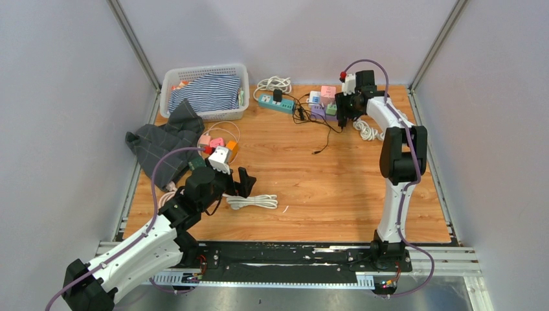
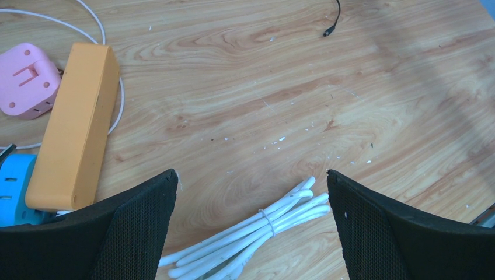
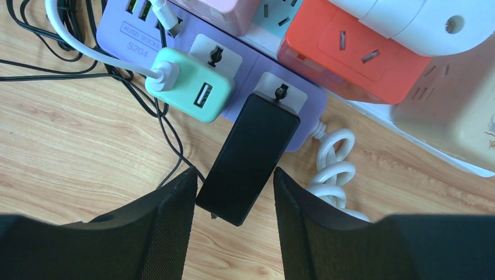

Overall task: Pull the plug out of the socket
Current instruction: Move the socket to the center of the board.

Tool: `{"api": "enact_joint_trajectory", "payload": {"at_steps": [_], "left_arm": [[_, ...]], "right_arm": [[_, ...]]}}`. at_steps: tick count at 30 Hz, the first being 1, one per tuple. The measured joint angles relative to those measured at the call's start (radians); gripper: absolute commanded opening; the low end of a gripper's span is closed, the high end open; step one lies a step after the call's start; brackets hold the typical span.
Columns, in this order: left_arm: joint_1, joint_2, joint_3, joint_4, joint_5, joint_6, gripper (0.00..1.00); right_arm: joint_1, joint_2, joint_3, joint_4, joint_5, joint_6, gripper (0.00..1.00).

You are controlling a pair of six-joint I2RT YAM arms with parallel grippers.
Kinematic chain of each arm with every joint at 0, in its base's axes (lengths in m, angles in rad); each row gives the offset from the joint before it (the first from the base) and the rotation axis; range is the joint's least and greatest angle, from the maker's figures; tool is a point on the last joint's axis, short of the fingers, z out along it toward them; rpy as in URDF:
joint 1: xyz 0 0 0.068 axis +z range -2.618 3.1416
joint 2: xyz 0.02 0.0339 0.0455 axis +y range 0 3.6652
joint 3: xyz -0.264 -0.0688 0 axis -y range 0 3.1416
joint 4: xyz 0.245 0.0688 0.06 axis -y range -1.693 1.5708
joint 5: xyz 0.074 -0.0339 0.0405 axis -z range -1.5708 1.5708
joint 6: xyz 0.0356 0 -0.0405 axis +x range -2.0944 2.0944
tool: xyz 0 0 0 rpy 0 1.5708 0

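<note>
Two right hand fingers astride black plug.

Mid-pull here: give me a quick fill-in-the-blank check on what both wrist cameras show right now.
1. The right gripper straddles the black rectangular adapter, plugged into the ____ power strip.
2. Beside that adapter sits a mint-green USB charger with a ____ cable.
3. The left gripper is open above a bundled ____ cord.
4. Left of that gripper lies an ____ rectangular block.

Answers: purple; white; white; orange
</note>
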Motion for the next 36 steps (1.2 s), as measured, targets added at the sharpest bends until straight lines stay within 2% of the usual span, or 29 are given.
{"api": "enact_joint_trajectory", "payload": {"at_steps": [2,3,4,10,11,13,21,36], "left_arm": [[0.0,0.0,0.0,0.0,0.0,0.0,1.0],[0.0,-0.001,0.0,0.0,0.0,0.0,1.0],[0.0,-0.003,0.0,0.0,-0.001,0.0,1.0],[0.0,-0.016,0.0,0.0,-0.003,0.0,1.0],[0.0,-0.016,0.0,0.0,-0.003,0.0,1.0],[0.0,-0.02,0.0,0.0,-0.006,0.0,1.0],[0.0,-0.045,0.0,-0.001,-0.011,0.0,1.0],[0.0,-0.124,-0.004,0.016,0.047,0.015,1.0]], "right_arm": [[0.0,0.0,0.0,0.0,0.001,0.0,0.51],[0.0,0.0,0.0,-0.001,0.001,0.0,0.44],[0.002,0.0,0.0,-0.002,0.002,0.0,0.42],[0.002,-0.005,-0.005,-0.013,0.021,0.0,0.38],[0.003,-0.007,-0.008,-0.013,0.024,0.0,0.32],[0.003,-0.013,-0.018,-0.013,0.03,-0.001,0.28],[0.003,-0.05,-0.084,-0.01,0.046,-0.024,0.25],[0.003,-0.23,-0.3,-0.098,0.008,-0.141,0.24]]}}
